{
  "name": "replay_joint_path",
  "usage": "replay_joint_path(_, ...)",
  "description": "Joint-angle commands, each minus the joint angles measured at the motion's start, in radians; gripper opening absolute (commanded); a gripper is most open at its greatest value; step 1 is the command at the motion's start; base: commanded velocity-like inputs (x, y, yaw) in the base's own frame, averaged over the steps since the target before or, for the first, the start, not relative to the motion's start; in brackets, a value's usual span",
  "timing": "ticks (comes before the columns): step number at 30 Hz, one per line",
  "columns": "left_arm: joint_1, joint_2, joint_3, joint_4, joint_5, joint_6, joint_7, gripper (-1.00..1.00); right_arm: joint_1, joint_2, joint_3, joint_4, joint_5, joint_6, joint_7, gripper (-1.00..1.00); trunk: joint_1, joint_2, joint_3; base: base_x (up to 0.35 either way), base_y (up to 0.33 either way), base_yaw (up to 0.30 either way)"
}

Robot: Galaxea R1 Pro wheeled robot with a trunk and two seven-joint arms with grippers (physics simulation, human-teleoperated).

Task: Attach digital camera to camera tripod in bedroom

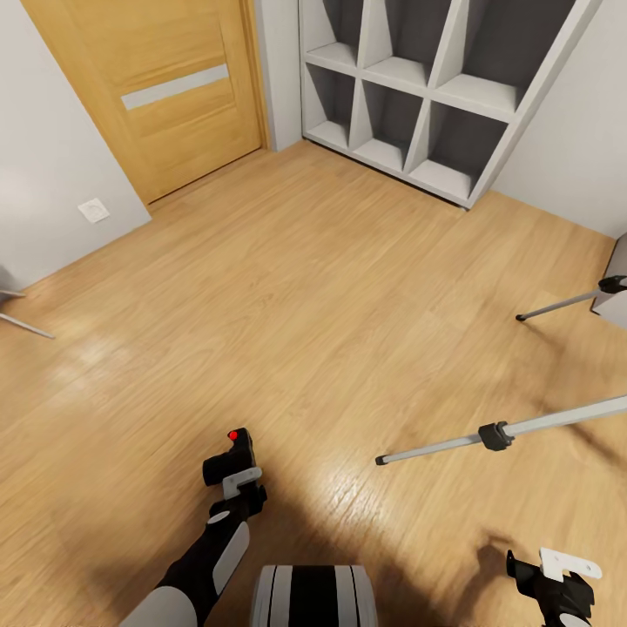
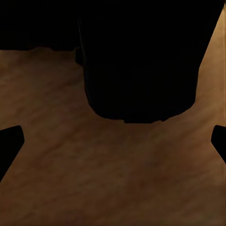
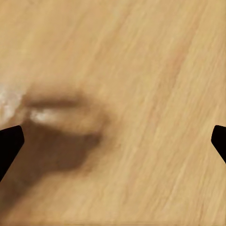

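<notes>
The digital camera (image 1: 228, 453), small, black and boxy with a red mark on top, is held off the light wood floor by my left gripper (image 1: 233, 475), low in the head view left of centre. In the left wrist view the camera (image 2: 141, 61) is a large black mass close to the lens, with the dark fingertips (image 2: 10, 143) far apart at the edges. Two silver legs of the camera tripod (image 1: 488, 435) reach in from the right; its head is out of view. My right gripper (image 1: 544, 585) hangs open over bare floor at the lower right.
The oak door (image 1: 165, 96) is shut at the far left, and the white cube shelf (image 1: 435, 96) stands against the far wall. A second tripod leg (image 1: 562, 305) ends beside a grey object (image 1: 614, 283) at the right edge. A thin metal leg (image 1: 24, 324) shows at the left edge.
</notes>
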Motion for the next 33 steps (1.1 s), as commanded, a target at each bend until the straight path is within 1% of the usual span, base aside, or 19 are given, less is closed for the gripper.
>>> replay_joint_path(1,0.0,0.001,-0.005,-0.002,0.006,0.005,0.007,1.0,0.0,0.0,0.0,0.001,0.0,-0.003,-0.002,1.0,0.0,0.0,-0.001,0.0,0.0,0.0)
replay_joint_path(27,0.0,-0.001,-0.01,-0.005,-0.002,0.003,-0.006,1.0,0.0,0.0,0.0,0.0,0.0,-0.005,-0.002,1.0,0.0,0.0,-0.001,0.0,0.0,0.0)
replay_joint_path(33,0.0,0.0,-0.011,-0.003,-0.003,0.003,-0.006,1.0,0.0,0.0,0.0,0.001,0.0,-0.005,-0.003,1.0,0.0,0.0,-0.001,0.068,0.0,0.0)
